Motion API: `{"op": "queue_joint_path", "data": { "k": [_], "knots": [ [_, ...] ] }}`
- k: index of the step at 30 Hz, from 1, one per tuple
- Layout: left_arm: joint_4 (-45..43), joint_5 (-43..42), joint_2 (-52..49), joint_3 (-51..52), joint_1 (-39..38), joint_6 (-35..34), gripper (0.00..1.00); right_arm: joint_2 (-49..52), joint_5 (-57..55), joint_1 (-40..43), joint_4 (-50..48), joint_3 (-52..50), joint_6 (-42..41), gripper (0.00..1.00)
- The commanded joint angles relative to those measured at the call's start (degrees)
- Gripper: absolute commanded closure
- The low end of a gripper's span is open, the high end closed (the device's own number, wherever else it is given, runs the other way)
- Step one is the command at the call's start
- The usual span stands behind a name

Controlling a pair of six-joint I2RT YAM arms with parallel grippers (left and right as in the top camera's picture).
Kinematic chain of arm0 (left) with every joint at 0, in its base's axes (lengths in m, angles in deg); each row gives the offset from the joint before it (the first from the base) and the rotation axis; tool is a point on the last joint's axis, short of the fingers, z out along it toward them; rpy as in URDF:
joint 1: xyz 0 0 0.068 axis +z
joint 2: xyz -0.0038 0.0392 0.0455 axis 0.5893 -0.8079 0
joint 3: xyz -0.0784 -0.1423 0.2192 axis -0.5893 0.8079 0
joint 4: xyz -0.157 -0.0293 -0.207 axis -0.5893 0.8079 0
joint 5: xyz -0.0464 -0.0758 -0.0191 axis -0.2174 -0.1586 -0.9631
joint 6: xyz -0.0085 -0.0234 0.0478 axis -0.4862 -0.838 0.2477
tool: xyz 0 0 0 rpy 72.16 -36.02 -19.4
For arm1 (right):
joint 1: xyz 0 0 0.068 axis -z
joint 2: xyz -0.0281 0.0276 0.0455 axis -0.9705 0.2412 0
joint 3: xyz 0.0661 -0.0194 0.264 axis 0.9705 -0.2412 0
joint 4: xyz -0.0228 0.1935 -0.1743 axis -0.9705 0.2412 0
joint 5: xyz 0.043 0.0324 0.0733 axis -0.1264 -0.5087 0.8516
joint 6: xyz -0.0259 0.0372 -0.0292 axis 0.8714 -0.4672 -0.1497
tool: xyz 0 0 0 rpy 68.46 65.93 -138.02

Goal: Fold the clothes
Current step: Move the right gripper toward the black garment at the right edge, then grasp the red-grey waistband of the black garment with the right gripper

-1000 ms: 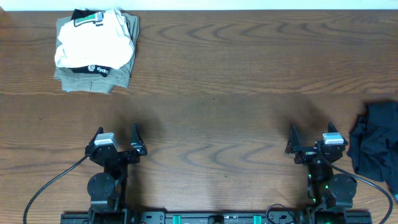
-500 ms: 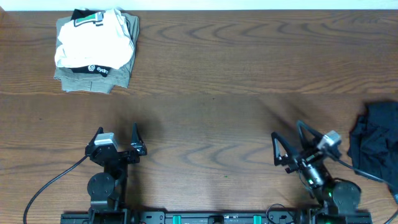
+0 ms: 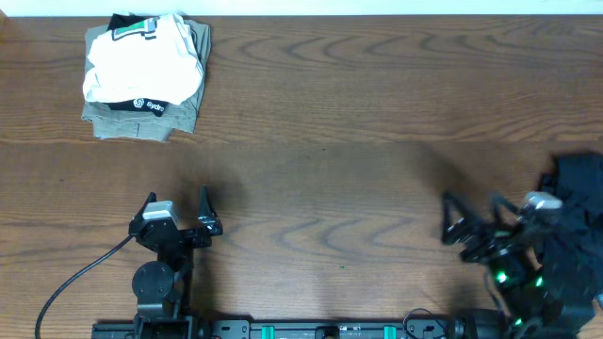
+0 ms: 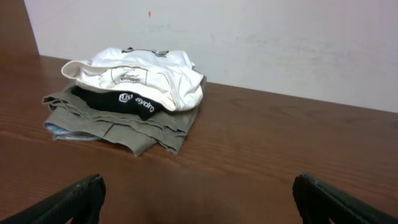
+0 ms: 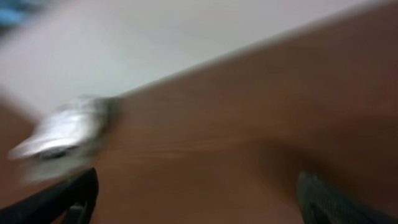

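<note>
**Black pants (image 3: pixel 577 184) crumpled at right table edge; both grippers spread, empty**

Wood-grain table (image 3: pixel 330 113), overhead view. The pants lie in a loose heap at the right edge on the near side, partly cut off by the frame. No fold can be made out in them.

Right gripper (image 3: pixel 464 218): jaws wide apart with nothing between them, fingers turned toward the table's middle and away from the heap. The arm's wrist and base sit right against the dark cloth; I cannot tell whether they touch it. The right wrist view is smeared, showing two finger ends low in the corners over bare wood.

Left gripper (image 3: pixel 176 200): near left, jaws likewise wide, gripping nothing, well apart from the pants.

Far left corner: stack of folded garments (image 3: pixel 141 80). A white top lies uppermost, with a black band bearing white lettering below it and olive cloth at the bottom. The left wrist view shows the stack against a pale wall (image 4: pixel 280 43).
</note>
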Motion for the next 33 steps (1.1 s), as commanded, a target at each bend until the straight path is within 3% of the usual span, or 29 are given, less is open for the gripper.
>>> {"op": "queue_joint_path", "data": {
  "k": [1, 4, 8, 16, 20, 27, 33],
  "knots": [
    [2.16, 1.07, 0.37, 1.14, 0.2, 0.96, 0.02, 9.38, -23.04, 0.39, 7.02, 8.55, 3.96, 0.01],
    [2.16, 1.07, 0.37, 1.14, 0.2, 0.96, 0.02, 18.64, -29.38, 1.14, 12.2, 14.01, 2.71, 0.01],
    [2.16, 1.07, 0.37, 1.14, 0.2, 0.96, 0.02, 29.86, -29.2, 5.16, 16.13, 21.35, 2.75, 0.01],
    [2.16, 1.07, 0.37, 1.14, 0.2, 0.96, 0.02, 37.83, -29.92, 10.38, 24.48, 31.61, 2.05, 0.01],
    [2.16, 1.07, 0.37, 1.14, 0.2, 0.96, 0.02, 37.57, -30.71, 19.98, 28.46, 31.56, -1.86, 0.01],
    [2.16, 1.07, 0.37, 1.14, 0.2, 0.96, 0.02, 37.9, -14.19, 40.79, 29.64, 31.23, -1.81, 0.01],
    [2.16, 1.07, 0.37, 1.14, 0.2, 0.96, 0.02, 39.08, -11.93, 52.5, 30.58, 28.46, -8.0, 0.01]
  ]
}}
